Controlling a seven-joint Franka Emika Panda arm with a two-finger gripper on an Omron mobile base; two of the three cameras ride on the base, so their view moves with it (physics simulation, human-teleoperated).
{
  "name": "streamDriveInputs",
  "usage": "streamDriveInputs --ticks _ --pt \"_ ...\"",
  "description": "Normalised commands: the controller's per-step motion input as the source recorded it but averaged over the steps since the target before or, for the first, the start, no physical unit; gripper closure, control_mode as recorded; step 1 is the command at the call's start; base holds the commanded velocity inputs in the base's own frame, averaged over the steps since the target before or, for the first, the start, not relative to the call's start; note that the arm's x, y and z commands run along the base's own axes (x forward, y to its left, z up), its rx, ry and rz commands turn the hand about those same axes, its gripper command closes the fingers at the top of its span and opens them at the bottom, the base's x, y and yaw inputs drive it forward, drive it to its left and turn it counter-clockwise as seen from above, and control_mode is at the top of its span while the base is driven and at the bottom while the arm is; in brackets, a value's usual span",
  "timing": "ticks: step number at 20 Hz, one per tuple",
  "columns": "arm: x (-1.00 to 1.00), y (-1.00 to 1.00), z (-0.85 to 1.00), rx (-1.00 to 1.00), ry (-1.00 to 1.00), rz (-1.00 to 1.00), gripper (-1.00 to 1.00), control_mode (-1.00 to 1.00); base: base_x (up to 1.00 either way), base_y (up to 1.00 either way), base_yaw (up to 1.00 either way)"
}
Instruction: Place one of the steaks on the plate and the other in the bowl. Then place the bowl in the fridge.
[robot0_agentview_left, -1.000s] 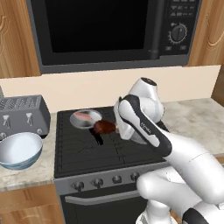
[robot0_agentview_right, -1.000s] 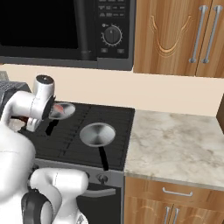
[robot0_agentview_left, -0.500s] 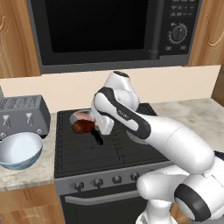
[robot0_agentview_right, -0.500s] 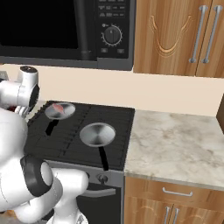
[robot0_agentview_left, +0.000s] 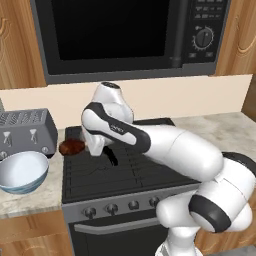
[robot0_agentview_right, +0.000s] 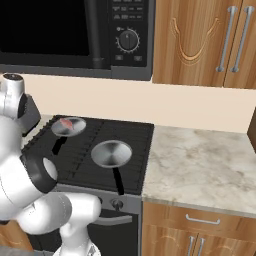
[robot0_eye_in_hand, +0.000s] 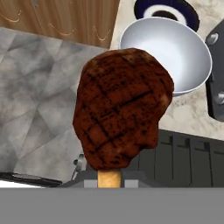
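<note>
Jaws closed on the dark steak (robot0_eye_in_hand: 120, 109), gripped at its bone end; the finger tips themselves are visible on either side of the bone in the hand view. Left base view: steak (robot0_agentview_left: 71, 146) held in the air at the stove's (robot0_agentview_left: 125, 172) left edge, gripper hidden behind the wrist. Bowl (robot0_agentview_left: 22, 171) sits on the counter by the toaster (robot0_agentview_left: 25, 131). Plate (robot0_eye_in_hand: 166, 11) mostly hidden behind the bowl's rim. Pink steak (robot0_agentview_right: 66, 124) lies in the rear pan (robot0_agentview_right: 68, 127). Microwave (robot0_agentview_right: 100, 35) panel markings too small to read.
</note>
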Motion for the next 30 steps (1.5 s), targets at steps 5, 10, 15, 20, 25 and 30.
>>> streamDriveInputs --ticks 5,10,15,20,25,30 --pt "0.45 0.52 -0.24 0.0 0.04 0.0 1.0 -1.0 0.0 0.0 0.0" --pt "0.29 0.57 -0.02 -0.09 0.01 -0.02 1.0 -1.0 0.0 0.0 0.0" --pt "0.07 0.52 -0.15 -0.13 0.01 -0.05 1.0 -1.0 0.0 0.0 0.0" --pt "0.11 0.42 -0.23 -0.15 0.05 -0.05 1.0 -1.0 0.0 0.0 0.0" --pt "0.06 0.31 -0.21 -0.12 0.03 -0.05 1.0 -1.0 0.0 0.0 0.0" --pt "0.0 0.25 -0.37 -0.13 0.0 -0.07 1.0 -1.0 0.0 0.0 0.0"
